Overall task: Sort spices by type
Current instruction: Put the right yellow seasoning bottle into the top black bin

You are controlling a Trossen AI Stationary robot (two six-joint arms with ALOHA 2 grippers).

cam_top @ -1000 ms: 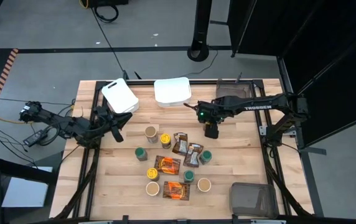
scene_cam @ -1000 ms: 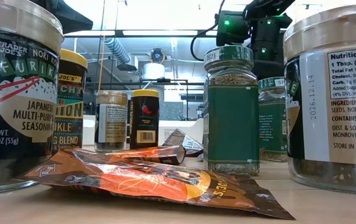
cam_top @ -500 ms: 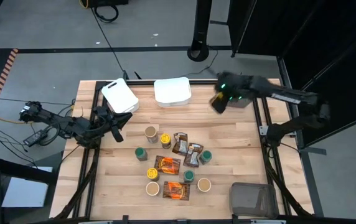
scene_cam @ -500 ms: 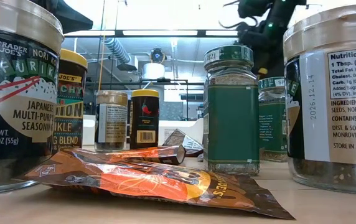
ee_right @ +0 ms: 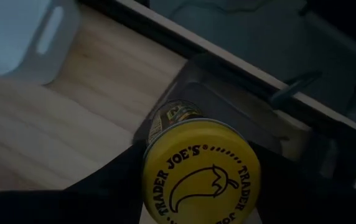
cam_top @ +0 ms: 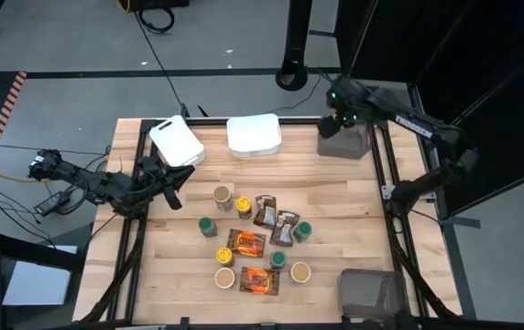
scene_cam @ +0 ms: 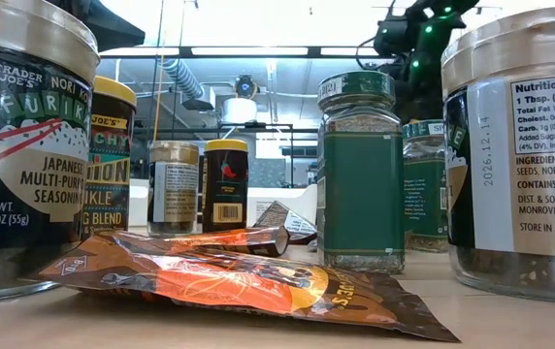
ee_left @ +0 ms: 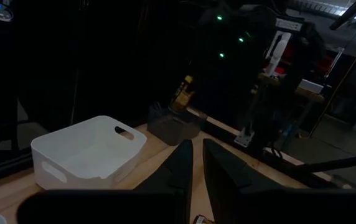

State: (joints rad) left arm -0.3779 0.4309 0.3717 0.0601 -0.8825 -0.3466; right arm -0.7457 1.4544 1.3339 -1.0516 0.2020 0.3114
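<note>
Left gripper rests by one tilted white tub, its two fingers almost together. Next comes a second white tub. Mid-table sit eight spice jars and four orange-brown packets, close together. Farther right, the right gripper hangs over one grey bin at the table's back, clamping a yellow-lidded Trader Joe's jar. Another grey bin sits at the front right corner.

Roughly 9 jars, 4 packets.

Grey floor, black curtain, ceiling lights.
</note>
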